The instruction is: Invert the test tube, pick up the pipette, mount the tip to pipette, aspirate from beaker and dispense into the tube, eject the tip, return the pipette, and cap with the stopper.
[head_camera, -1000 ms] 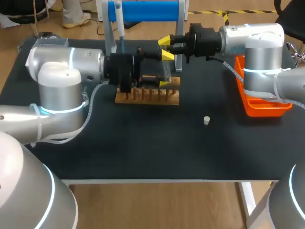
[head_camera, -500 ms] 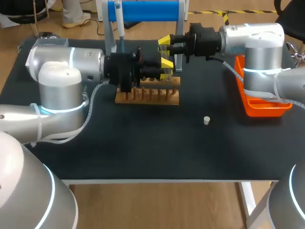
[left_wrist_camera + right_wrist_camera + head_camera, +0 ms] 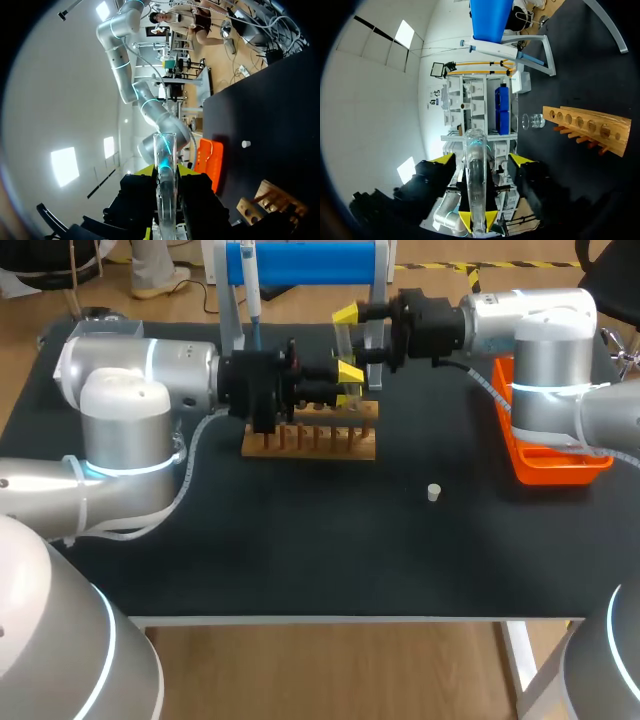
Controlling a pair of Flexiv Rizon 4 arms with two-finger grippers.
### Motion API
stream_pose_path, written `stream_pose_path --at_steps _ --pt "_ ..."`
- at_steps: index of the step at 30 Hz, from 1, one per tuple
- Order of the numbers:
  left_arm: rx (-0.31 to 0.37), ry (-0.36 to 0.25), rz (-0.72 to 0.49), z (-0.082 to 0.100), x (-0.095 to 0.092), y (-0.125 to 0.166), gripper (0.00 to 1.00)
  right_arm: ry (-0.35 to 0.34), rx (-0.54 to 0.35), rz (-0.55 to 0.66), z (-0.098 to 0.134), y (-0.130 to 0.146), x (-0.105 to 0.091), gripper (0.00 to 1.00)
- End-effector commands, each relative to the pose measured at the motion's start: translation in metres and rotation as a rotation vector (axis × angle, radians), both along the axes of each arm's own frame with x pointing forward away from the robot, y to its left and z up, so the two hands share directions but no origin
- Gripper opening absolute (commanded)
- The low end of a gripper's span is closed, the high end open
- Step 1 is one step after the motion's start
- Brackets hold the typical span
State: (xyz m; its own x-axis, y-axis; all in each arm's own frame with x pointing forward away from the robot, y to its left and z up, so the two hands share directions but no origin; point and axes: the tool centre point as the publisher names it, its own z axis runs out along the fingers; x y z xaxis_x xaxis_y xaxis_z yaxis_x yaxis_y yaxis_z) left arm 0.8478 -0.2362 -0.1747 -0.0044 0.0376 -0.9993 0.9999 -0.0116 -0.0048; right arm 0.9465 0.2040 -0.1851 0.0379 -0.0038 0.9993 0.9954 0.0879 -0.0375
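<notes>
The test tube (image 3: 164, 165) is lying crosswise in the left gripper (image 3: 164, 172) in the left wrist view, and that gripper's fingers are pinching it from both sides, with their yellow tips pressing against the glass. Beyond it, the white stopper (image 3: 245, 144) is lying alone on the black table (image 3: 280, 110), the orange tray (image 3: 207, 160) is sitting at the table's edge, and the end of the wooden rack (image 3: 265, 200) is showing beside the gripper. In the right wrist view, the same tube is running up between the fingers of the right gripper (image 3: 481, 159), which are standing spread wide and leaving a clear gap on either side. A second pair of yellow tips is clamping the tube's near end. Ahead, the glass beaker (image 3: 536, 120) is sitting just beside the rack, and the pipette (image 3: 495, 48) is hanging on the blue stand (image 3: 490, 17). In the head view, both arms are meeting over the back of the rack, where the tube is being held in the air in front of the stand. The stopper is lying well apart, between rack and tray.
</notes>
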Motion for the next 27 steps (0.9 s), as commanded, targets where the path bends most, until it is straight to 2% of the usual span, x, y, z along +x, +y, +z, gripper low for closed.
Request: stream_pose_path --at_steps 1,4,5,6,9,11,13,14,15,16,17,27 --pt "-0.001 -0.002 0.0 0.0 0.0 -0.001 0.0 -0.001 -0.002 0.001 0.0 -0.001 0.0 1.0" --pt "-0.001 -0.002 0.0 0.0 0.0 -0.001 0.0 -0.001 -0.002 0.001 0.0 -0.001 0.0 1.0" --pt "-0.001 -0.002 0.0 0.0 0.0 -0.001 0.0 -0.108 -0.032 -0.013 0.002 -0.002 -0.001 1.0" --pt "-0.001 -0.002 0.0 0.0 0.0 -0.001 0.0 -0.184 -0.049 -0.035 0.004 -0.005 0.0 1.0" --pt "-0.001 -0.002 0.0 0.0 0.0 -0.001 0.0 -0.371 -0.053 -0.063 0.009 -0.019 0.0 1.0" --pt "-0.001 -0.002 0.0 0.0 0.0 -0.001 0.0 -0.531 -0.053 -0.041 0.013 -0.028 -0.003 1.0" --pt "-0.001 -0.002 0.0 0.0 0.0 -0.001 0.0 -0.744 -0.069 -0.008 0.016 -0.036 -0.005 1.0" --pt "-0.001 -0.002 0.0 0.0 0.0 -0.001 0.0 -0.887 -0.087 0.014 0.015 -0.04 -0.007 1.0" --pt "-0.001 -0.002 0.0 0.0 0.0 -0.001 0.0 -1.064 -0.12 0.015 0.012 -0.044 -0.009 1.0" --pt "-0.001 -0.002 0.0 0.0 0.0 -0.001 0.0 -1.238 -0.199 -0.008 0.005 -0.047 -0.008 1.0" --pt "-0.001 -0.002 0.0 0.0 0.0 -0.001 0.0 -1.356 -0.275 -0.034 -0.004 -0.049 -0.004 1.0" --pt "-0.001 -0.002 0.0 0.0 0.0 -0.001 0.0 -1.356 -0.275 -0.034 -0.004 -0.049 -0.004 1.0"
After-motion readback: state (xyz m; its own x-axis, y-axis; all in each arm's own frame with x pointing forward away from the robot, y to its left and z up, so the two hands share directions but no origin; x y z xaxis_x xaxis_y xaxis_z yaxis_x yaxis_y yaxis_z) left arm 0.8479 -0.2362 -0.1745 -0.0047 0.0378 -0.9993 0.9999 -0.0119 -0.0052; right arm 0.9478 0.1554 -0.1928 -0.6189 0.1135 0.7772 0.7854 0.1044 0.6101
